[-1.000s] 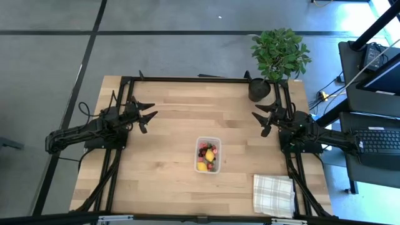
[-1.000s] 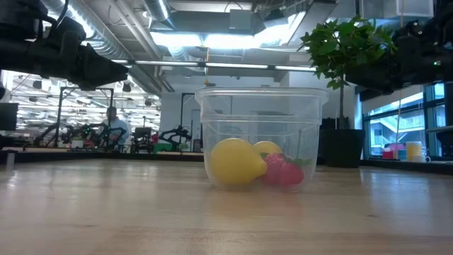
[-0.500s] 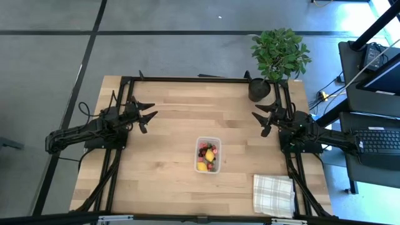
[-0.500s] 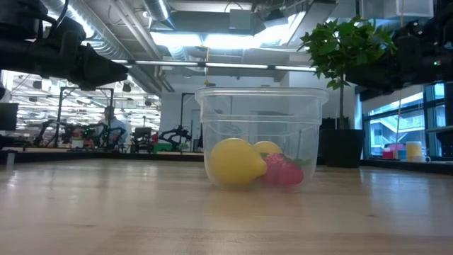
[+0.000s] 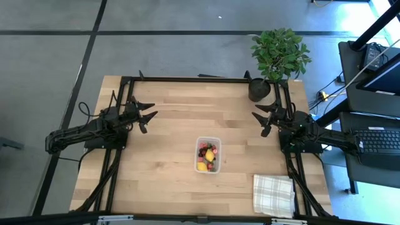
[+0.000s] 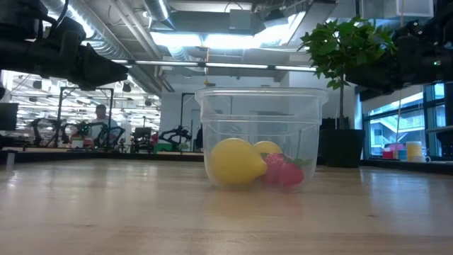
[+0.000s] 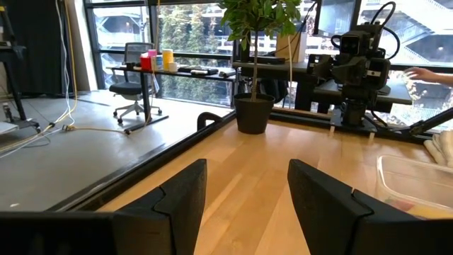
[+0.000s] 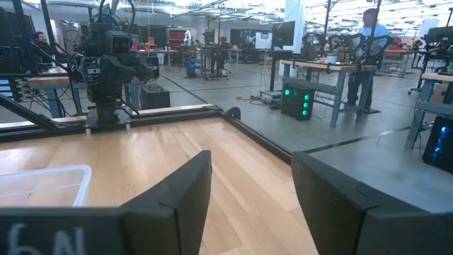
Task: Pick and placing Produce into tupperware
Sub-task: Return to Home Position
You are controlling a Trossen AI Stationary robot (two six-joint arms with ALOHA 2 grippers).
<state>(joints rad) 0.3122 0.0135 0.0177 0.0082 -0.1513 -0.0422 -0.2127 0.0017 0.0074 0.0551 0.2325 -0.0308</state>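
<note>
Person (image 6: 101, 115) shifted, Produce (image 5: 208, 156) in tupperware (image 5: 209, 138), well apart from spread fingers (image 7: 180, 202)

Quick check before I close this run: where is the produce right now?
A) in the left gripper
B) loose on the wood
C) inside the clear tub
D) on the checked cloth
C: the high view shows the produce lying inside the tupperware, while the left gripper and right gripper are open, hold nothing and sit apart from it at the table's sides.
</note>
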